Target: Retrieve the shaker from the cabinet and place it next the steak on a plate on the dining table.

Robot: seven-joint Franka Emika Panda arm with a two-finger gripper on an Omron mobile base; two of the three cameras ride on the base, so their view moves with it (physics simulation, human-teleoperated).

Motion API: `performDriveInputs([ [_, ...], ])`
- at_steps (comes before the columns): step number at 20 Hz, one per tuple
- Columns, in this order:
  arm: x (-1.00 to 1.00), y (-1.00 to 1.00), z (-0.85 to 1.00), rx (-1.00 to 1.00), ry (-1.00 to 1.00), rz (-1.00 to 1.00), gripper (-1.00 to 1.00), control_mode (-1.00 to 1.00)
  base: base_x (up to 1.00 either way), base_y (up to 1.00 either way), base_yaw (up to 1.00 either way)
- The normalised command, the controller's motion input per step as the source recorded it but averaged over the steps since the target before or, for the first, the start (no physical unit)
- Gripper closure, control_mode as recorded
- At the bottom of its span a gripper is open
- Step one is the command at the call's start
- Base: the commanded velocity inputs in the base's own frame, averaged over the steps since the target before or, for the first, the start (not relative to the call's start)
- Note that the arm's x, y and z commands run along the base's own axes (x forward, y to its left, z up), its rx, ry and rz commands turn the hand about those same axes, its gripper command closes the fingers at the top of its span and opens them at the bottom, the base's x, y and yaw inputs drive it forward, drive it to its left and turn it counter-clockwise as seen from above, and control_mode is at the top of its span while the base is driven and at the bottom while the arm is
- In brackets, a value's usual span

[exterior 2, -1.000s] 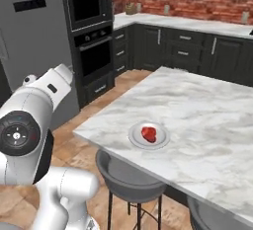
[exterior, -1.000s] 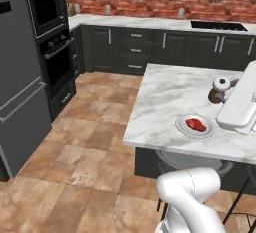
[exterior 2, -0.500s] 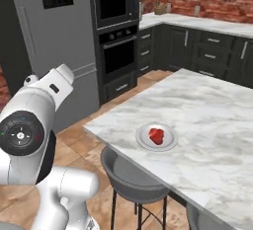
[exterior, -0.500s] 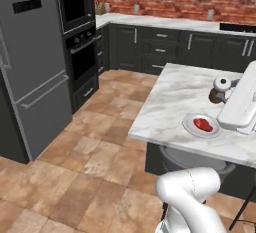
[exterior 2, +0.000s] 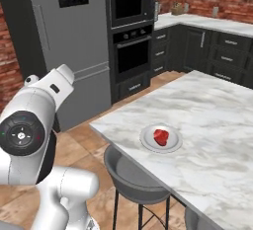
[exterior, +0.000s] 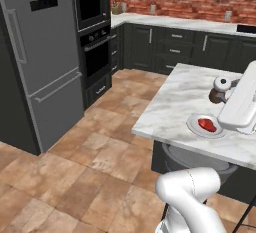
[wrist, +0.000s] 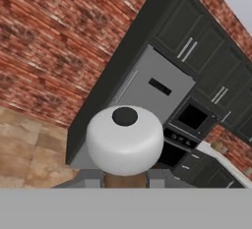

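Note:
My gripper [wrist: 125, 181] is shut on the shaker [wrist: 125, 138]; its white rounded top faces the hand camera, with a strip of brown body below. In the left base view the shaker [exterior: 219, 90] hangs at the end of my white arm, above the dining table [exterior: 175, 102], just beyond the plate [exterior: 195, 127]. The red steak [exterior: 207, 124] lies on that plate. From the right base view the plate [exterior 2: 147, 143] with the steak [exterior 2: 160, 136] sits near the marble table's [exterior 2: 217, 120] near edge. Dark wall cabinets [wrist: 196, 45] with silver handles show beyond the shaker.
A grey stool [exterior 2: 132, 173] stands tucked under the table's edge by the plate. A tall grey fridge [exterior: 45, 62] and a built-in oven [exterior: 93, 37] line the left wall. A marble counter [exterior: 185, 23] backed by brick runs along the far wall. Tiled floor lies between.
The whole picture has shifted, so the base has driven: fridge and oven now sit further to the right. The arm keeps its pose with the shaker held.

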Motion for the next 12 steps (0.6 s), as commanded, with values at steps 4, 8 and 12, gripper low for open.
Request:
performDriveInputs([
  [4,0.00,0.00,0.00,0.00,0.00,0.00,1.00,1.00,0.00,-0.08,0.03],
  [8,0.00,0.00,0.00,0.00,0.00,0.00,1.00,1.00,0.00,0.00,0.00],
  [12,0.12,-0.27,-0.08,0.00,-0.02,-0.03,1.00,-1.00,0.00,0.00,0.00],
])
